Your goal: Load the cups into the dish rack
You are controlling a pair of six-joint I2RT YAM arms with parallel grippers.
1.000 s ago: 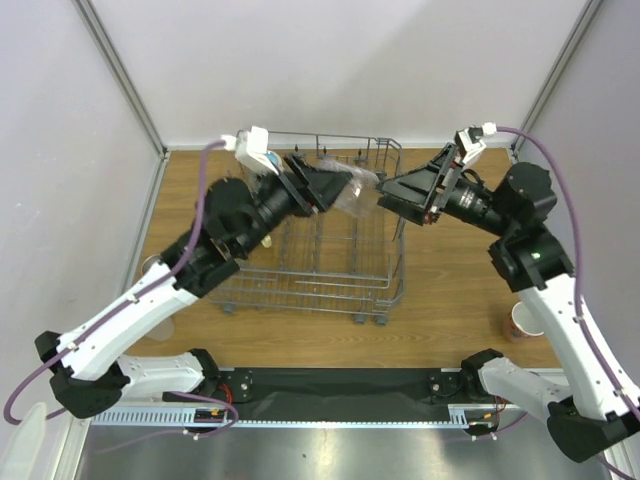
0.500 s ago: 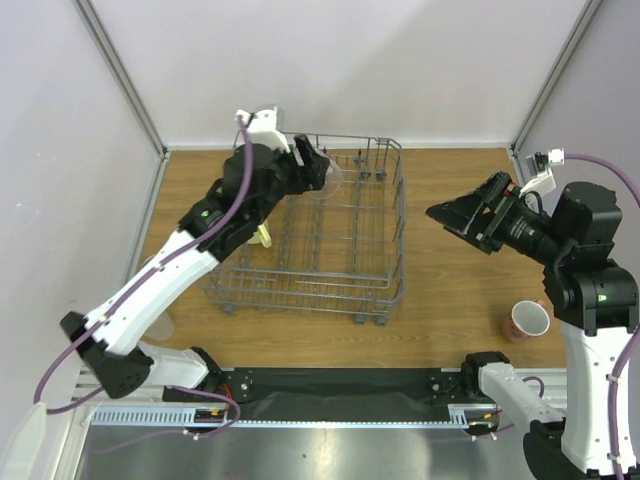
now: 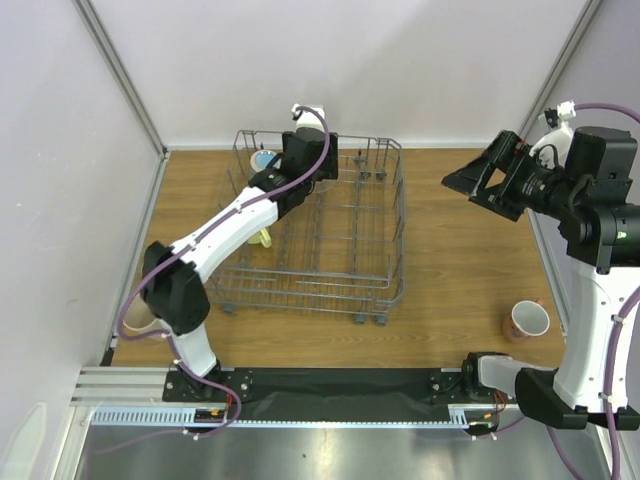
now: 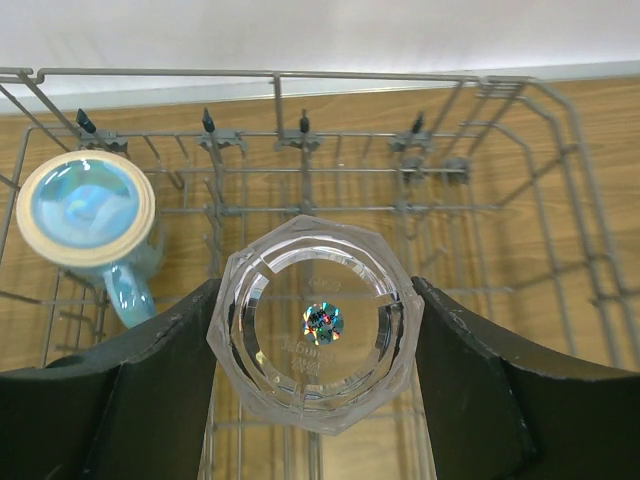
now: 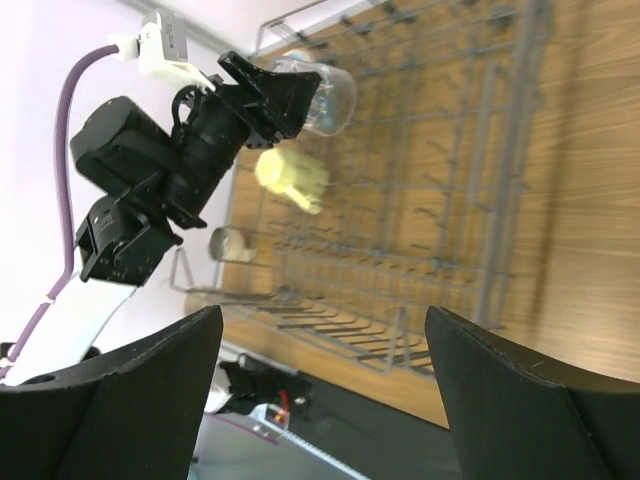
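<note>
Above the far end of the dish rack [image 3: 395, 250], in the overhead view, my left end effector [image 3: 303, 168] reaches in from the left. My right end effector [image 3: 462, 180] hangs to the right of the rack, well apart from it, fingers spread wide with nothing between them. Bare wooden worktop [image 3: 460, 280] lies between the rack and the right wall. A pink-and-white mug [image 3: 528, 320] stands upright there, near the front. A beige cup [image 3: 135, 322] sits at the left edge beside my left arm. Inside the rack, a blue mug [image 3: 264, 160] is in the far left corner and a yellow cup [image 3: 262, 237] lies against the left side.

Left wrist view: my left end effector [image 4: 315, 300] is clamped on the clear glass cup [image 4: 315, 350], one black finger [image 4: 150, 380] pressed on each side. The cup's long axis runs straight away from the camera, so I see it end-on as a faceted ring. I cannot tell which end is the mouth. It hangs over the rack's tines, just beside the blue mug [image 4: 88, 215], whose handle points towards me. The rack's far rail [image 4: 370, 72] is close behind.

Right wrist view: my right end effector [image 5: 322, 315] is spread wide and empty. Beyond it, the glass cup [image 5: 325, 95] sticks out from my left end effector [image 5: 300, 95], in line with its fingers, above the yellow cup [image 5: 292, 178].
</note>
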